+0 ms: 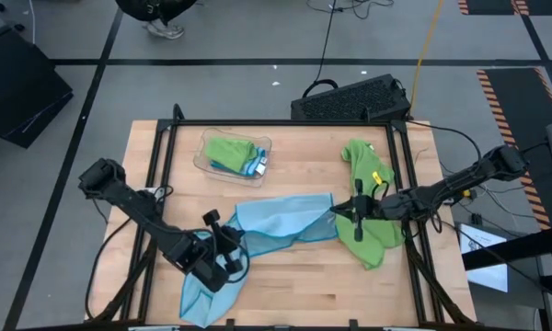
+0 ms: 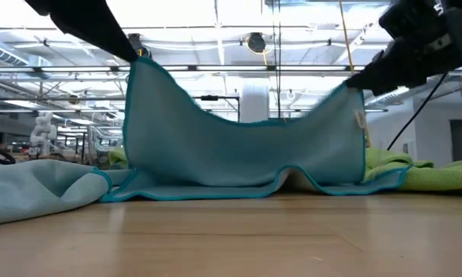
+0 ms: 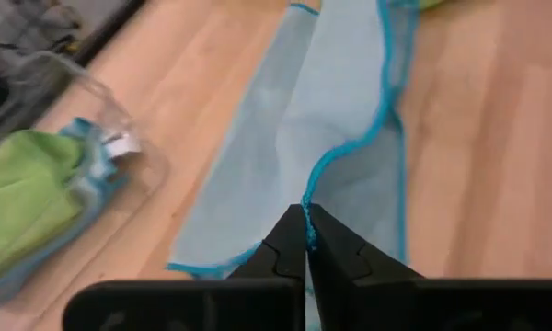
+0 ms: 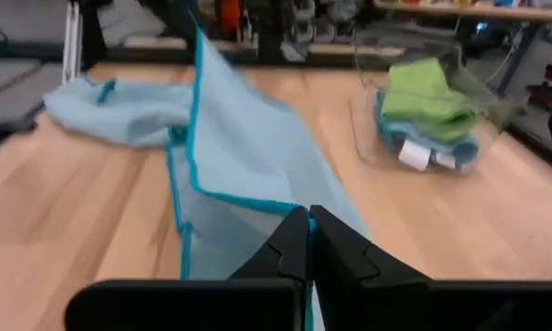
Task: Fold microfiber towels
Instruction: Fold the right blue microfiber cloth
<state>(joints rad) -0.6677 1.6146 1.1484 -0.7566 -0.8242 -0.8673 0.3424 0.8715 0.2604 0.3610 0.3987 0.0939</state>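
Note:
A light blue microfiber towel (image 1: 285,221) with a teal hem hangs between my two grippers over the middle of the table. Its lower edge (image 2: 215,192) rests on the wood. My left gripper (image 3: 305,213) is shut on its corner toward the table's left, and my right gripper (image 4: 309,213) is shut on the corner toward the right. A second light blue towel (image 1: 198,294) lies crumpled near the front left edge. Lime green towels (image 1: 368,207) lie in a heap under my right arm. My left gripper pinches the blue towel's hemmed corner (image 3: 310,195) between its two fingers, slanting down from the near left. That corner is lifted (image 2: 136,60); the cloth hangs below it and sags toward the other gripper. My right gripper pinches the towel's opposite top corner at the teal hem (image 4: 290,210) between its two fingers, coming nearly level from the table's right. The corner (image 2: 353,86) is held up, and the cloth below it reaches the table.
A clear plastic tray (image 1: 202,161) at the far left centre holds folded green and blue towels. Bare wood lies along the near edge in front of the hanging towel. Black frame rails run along the table's sides.

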